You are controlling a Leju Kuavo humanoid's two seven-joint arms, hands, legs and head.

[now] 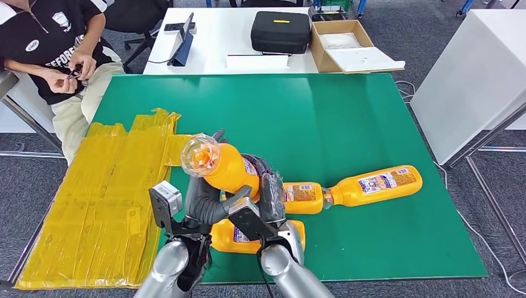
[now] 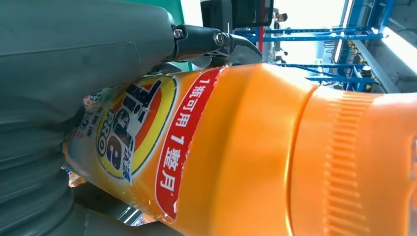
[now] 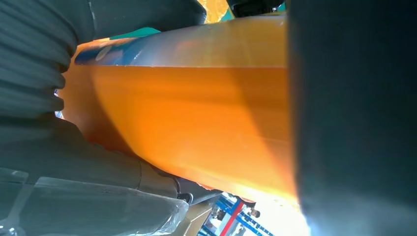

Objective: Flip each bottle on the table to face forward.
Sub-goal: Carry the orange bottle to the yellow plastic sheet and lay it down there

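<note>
I hold an orange bottle point(image 1: 224, 167) off the green table point(image 1: 347, 118), tilted, its clear cap toward the camera. My left hand point(image 1: 201, 202) grips it from the left and my right hand point(image 1: 268, 197) from the right. The left wrist view shows its red and yellow label point(image 2: 147, 142) and ribbed orange neck point(image 2: 344, 162). Plain orange side of the bottle point(image 3: 196, 123) runs between thumb and fingers point(image 3: 354, 123) in the right wrist view. A second bottle point(image 1: 372, 185) lies on its side at right, label up. A third bottle point(image 1: 302, 197) lies beside it, and another bottle point(image 1: 232, 238) lies under my wrists.
Crumpled yellow plastic sheeting point(image 1: 105, 198) covers the table's left part. A person point(image 1: 56, 49) sits at the far left corner. Behind stands a white table point(image 1: 211, 37) with a black case point(image 1: 280, 31) and an open cardboard box point(image 1: 347, 46). Another white table point(image 1: 477, 81) stands at right.
</note>
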